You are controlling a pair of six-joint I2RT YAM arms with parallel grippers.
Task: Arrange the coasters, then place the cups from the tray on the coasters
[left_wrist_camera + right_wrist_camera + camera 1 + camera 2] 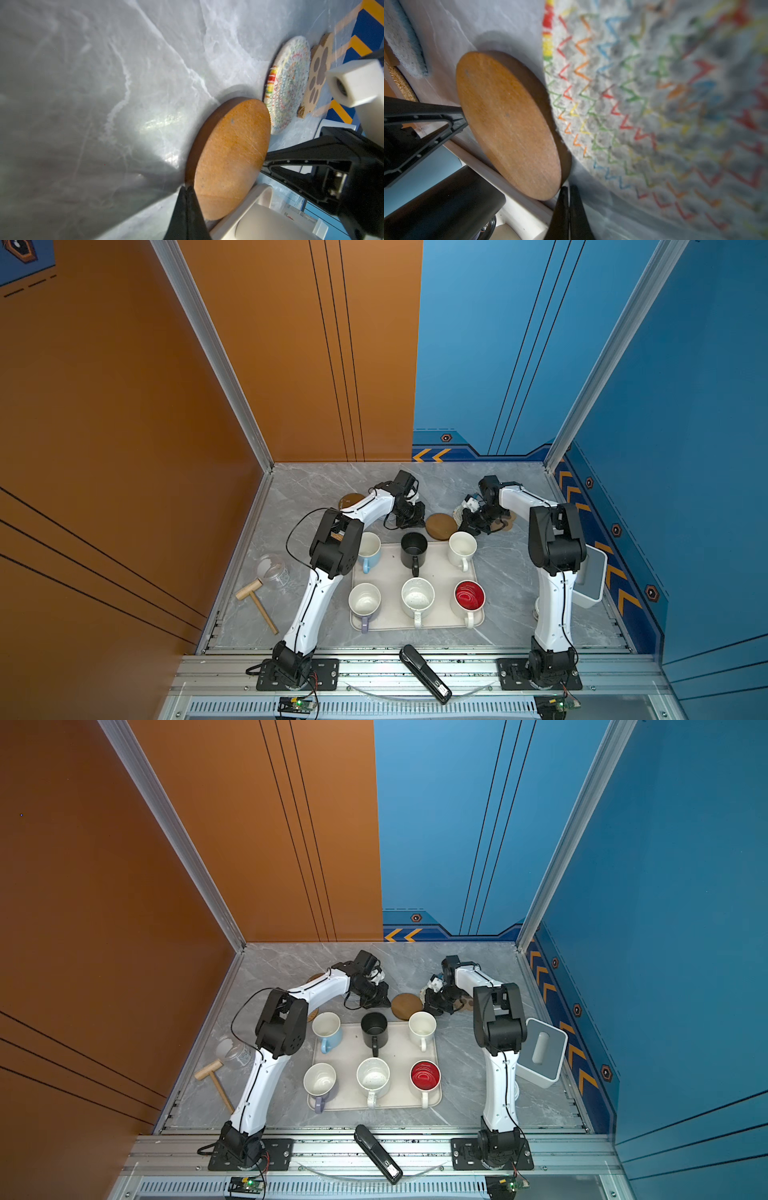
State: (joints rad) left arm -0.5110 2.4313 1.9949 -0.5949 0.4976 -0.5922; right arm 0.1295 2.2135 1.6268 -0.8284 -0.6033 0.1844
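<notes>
A grey marble table (498, 614) is shown from above, with two robot arms reaching to its far side. A thick brown wooden coaster (441, 526) lies flat on the table, just beyond the far edge of a cream tray (390, 568) and between the two pincers.

The left pincer (186, 189) is pressed together with nothing held, and its tip touches the coaster's left edge. The right pincer (568, 189) is likewise pressed together and empty, with its tip at the coaster's right edge. It hangs close over a whitish crocheted coaster (288, 83) stitched in coloured zigzags. A brown paw-shaped coaster (318, 74) lies just right of that mat.

Six cups stand upright on the tray in two rows, handles towards the near side. In the far row are a light blue cup (370, 549), a black cup (414, 549) and a white cup (462, 547). No cup is on a coaster yet.

The wooden coaster is judged stiff and fairly light, and too flat and wide to be gripped from above. It is better slid by a push at its edge, or pinched across its thickness. The crocheted mat is judged soft and floppy, and is best taken at its rim. The cups look glazed, slippery, breakable and heavier, so a hold on the rim wall or the handle is suggested.
</notes>
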